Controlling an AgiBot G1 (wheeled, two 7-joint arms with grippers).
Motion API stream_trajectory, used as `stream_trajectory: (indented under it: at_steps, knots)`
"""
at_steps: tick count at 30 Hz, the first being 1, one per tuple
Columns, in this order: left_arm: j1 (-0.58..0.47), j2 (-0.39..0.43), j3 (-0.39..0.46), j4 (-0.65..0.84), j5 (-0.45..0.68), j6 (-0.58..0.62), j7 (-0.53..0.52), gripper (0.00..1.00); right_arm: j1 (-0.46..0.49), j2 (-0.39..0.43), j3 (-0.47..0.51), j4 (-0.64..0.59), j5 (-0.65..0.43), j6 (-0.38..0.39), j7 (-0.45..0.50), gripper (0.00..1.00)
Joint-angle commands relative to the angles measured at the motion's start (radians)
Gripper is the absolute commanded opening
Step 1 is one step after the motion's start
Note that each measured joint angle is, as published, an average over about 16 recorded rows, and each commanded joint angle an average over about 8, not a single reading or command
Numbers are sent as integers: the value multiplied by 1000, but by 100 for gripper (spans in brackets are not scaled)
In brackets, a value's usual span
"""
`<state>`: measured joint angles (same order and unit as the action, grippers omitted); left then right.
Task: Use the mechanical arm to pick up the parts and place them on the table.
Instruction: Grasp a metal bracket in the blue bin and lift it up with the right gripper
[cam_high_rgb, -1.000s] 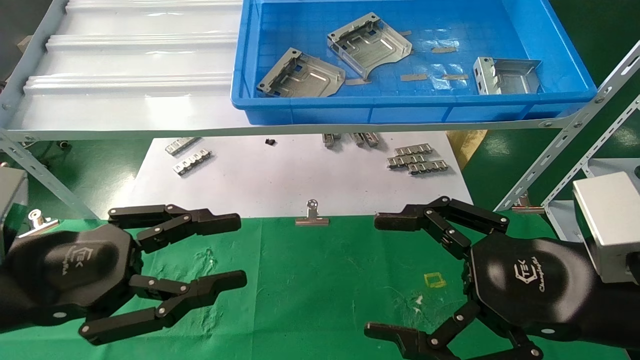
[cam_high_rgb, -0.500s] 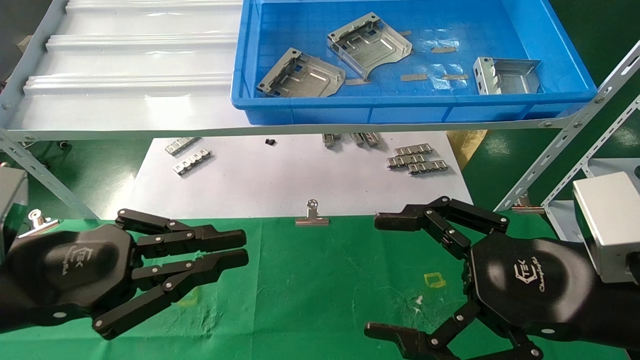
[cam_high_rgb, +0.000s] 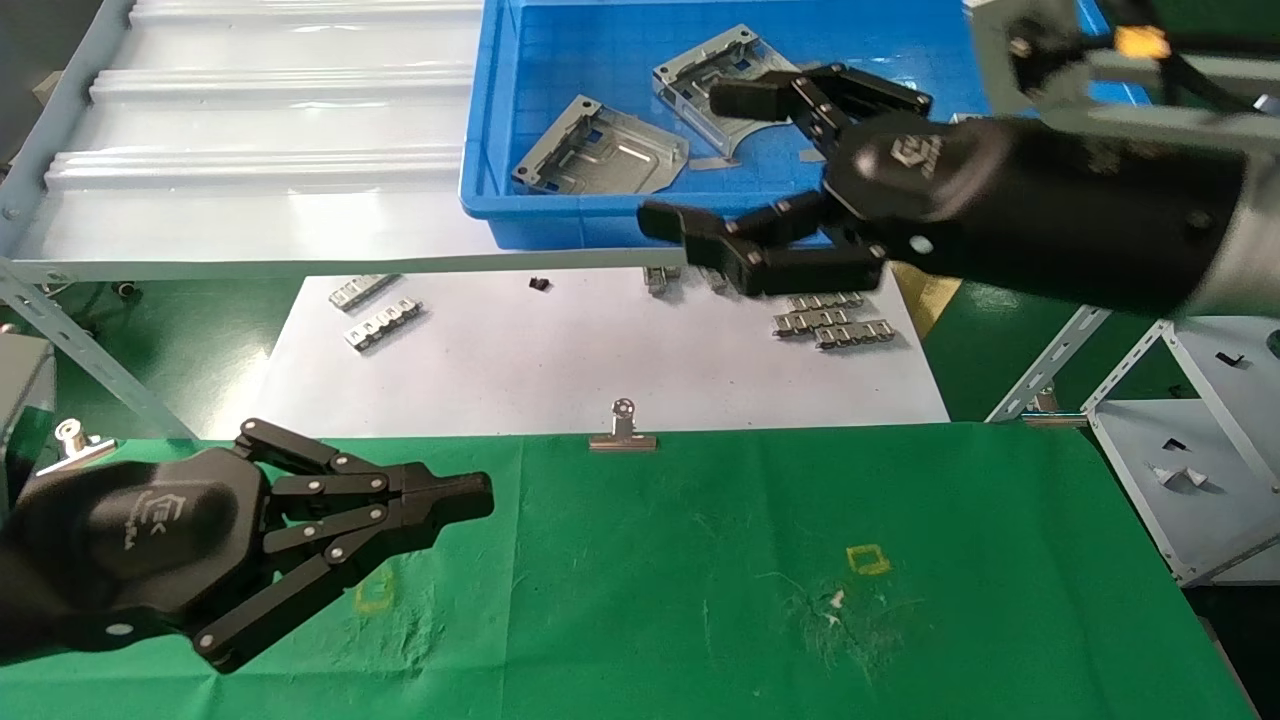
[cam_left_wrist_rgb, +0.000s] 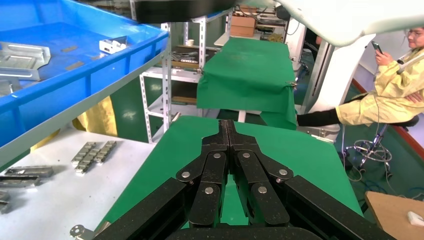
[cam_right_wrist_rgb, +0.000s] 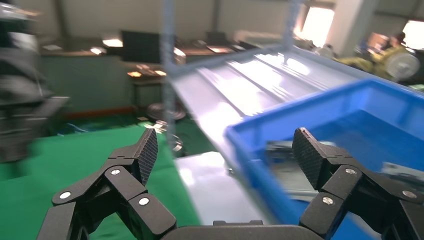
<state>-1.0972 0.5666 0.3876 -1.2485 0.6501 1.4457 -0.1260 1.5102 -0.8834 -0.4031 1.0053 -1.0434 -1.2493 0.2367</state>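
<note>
Keep the right gripper fingers spread and lower them astride the nearest sheet-metal plate; left gripper fingers rest pressed together.

The right gripper covers much of the rear stamped plate in the blue bin, and its arm hides the bin's right side. Right wrist view: bin contents smeared by blur. Left gripper body cut off at the head view's edge.
</note>
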Motion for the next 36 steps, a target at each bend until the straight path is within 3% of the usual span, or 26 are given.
stream_trajectory:
  at_steps: [1, 7, 8, 14, 16, 25, 36]
  knots:
    - [0, 0, 0, 0, 0, 0, 0, 0, 79, -51, -32, -60, -68, 40, 15, 100]
    - [0, 0, 0, 0, 0, 0, 0, 0, 228, -205, -105, -315, -221, 170, -2, 98]
    - [0, 0, 0, 0, 0, 0, 0, 0, 250, -228, -115, -359, -240, 186, -7, 90]
    - [0, 0, 0, 0, 0, 0, 0, 0, 365, -341, -155, -608, -314, 250, -53, 16]
    - [0, 0, 0, 0, 0, 0, 0, 0, 394, -371, -164, -676, -329, 263, -69, 0]
    - [0, 0, 0, 0, 0, 0, 0, 0, 469, -451, -193, -867, -374, 322, -117, 0]
    - [0, 0, 0, 0, 0, 0, 0, 0, 467, -472, -218, -895, -385, 373, -115, 0]
